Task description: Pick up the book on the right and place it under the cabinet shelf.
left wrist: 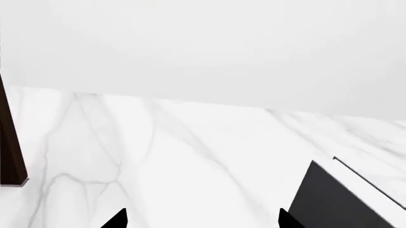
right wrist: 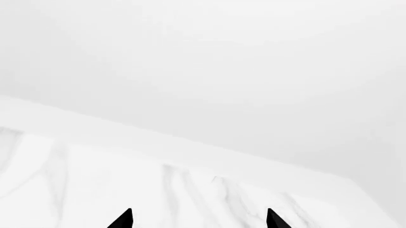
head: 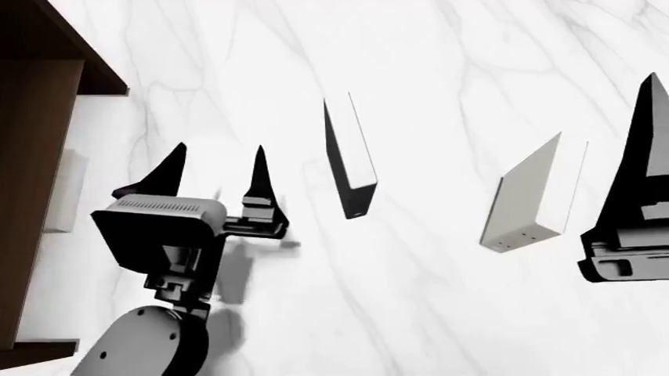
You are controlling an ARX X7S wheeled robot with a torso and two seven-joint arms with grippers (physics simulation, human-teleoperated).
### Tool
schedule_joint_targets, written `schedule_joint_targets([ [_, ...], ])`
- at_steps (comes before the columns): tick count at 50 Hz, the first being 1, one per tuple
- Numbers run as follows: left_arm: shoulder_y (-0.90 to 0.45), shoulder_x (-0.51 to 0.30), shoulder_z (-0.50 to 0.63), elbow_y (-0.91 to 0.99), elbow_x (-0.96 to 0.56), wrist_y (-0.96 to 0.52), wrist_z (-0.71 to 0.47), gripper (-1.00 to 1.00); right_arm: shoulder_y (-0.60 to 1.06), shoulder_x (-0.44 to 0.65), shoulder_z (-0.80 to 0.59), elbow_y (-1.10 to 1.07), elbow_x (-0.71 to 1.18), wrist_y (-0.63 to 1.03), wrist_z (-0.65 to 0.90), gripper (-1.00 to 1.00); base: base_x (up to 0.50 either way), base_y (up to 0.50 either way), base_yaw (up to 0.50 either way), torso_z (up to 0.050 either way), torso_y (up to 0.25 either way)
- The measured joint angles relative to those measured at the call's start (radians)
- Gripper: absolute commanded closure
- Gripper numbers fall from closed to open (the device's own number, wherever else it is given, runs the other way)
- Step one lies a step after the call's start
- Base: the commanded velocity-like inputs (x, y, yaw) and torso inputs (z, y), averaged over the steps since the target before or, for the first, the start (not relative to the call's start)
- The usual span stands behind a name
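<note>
The left gripper (head: 215, 168) hangs over the marble table (head: 439, 313) with its two black fingers spread apart and nothing between them; its wrist view shows both fingertips (left wrist: 117, 219) parted over bare marble. Just to its left stands the cabinet shelf (head: 37, 102), a dark brown box whose top corner juts toward the gripper, and one dark leg (left wrist: 9, 142) of it shows at the margin of the left wrist view, with open tabletop between leg and fingers. To the gripper's right, a little apart, a black book (head: 348, 160) stands on edge, its spine nearest the robot; open marble lies on both sides of it. Farther right a pale off-white book (head: 528, 200) with small dots on its spine stands tilted. The right gripper (right wrist: 198, 219) sits at the head view's right edge, just beyond the off-white book; its wrist view shows two fingertips held apart, empty, over marble running to the table's far edge. The pale off-white book can be made out in the head view.
</note>
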Motion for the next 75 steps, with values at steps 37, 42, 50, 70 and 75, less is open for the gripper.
schedule_joint_targets([
  [37, -0.096, -0.113, -0.075, 0.352, -0.139, -0.210, -0.134, -1.00, -0.067, -0.141, 0.103, 0.000, 0.075, 0.142, 0.042, -1.00, 0.00, 0.00, 0.00, 0.000, 0.126],
  [42, -0.113, -0.127, -0.089, 0.389, -0.168, -0.236, -0.153, -1.00, -0.075, -0.153, 0.102, -0.002, 0.064, 0.149, 0.033, -1.00, 0.00, 0.00, 0.00, 0.000, 0.136],
  [50, -0.145, -0.149, -0.117, 0.440, -0.220, -0.273, -0.186, -1.00, -0.082, -0.170, 0.093, -0.004, 0.052, 0.155, 0.027, -1.00, 0.00, 0.00, 0.00, 0.000, 0.137],
  [70, -0.177, -0.206, -0.187, 0.506, -0.314, -0.314, -0.241, -1.00, -0.086, -0.200, 0.068, -0.006, 0.078, 0.160, 0.068, -1.00, 0.00, 0.00, 0.00, 0.000, 0.184],
  [75, -0.180, -0.215, -0.200, 0.512, -0.327, -0.315, -0.249, -1.00, -0.088, -0.205, 0.065, -0.006, 0.081, 0.160, 0.073, -1.00, 0.00, 0.00, 0.00, 0.000, 0.250],
])
